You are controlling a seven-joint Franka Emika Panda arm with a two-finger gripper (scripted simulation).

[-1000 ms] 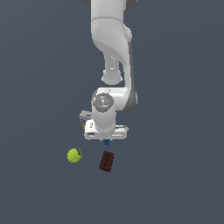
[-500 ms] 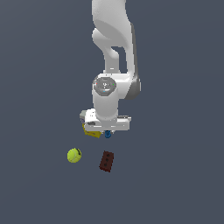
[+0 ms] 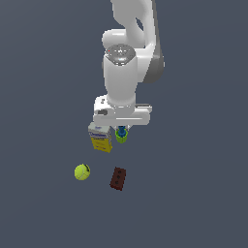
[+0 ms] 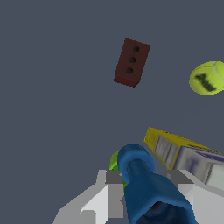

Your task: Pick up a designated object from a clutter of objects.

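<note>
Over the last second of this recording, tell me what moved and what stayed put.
The arm rose and carried the gripper up and away from the yellow-green tennis ball and the dark red brick with holes. The small blue peg-like piece sits between the gripper's fingers in the wrist view, apparently lifted with it. The ball, the brick, the yellow-and-white box and the green cup kept their places.

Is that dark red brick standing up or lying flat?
Lying flat. The dark red brick rests on a broad face, its three holes facing up in the wrist view, apart from the other items.
</note>
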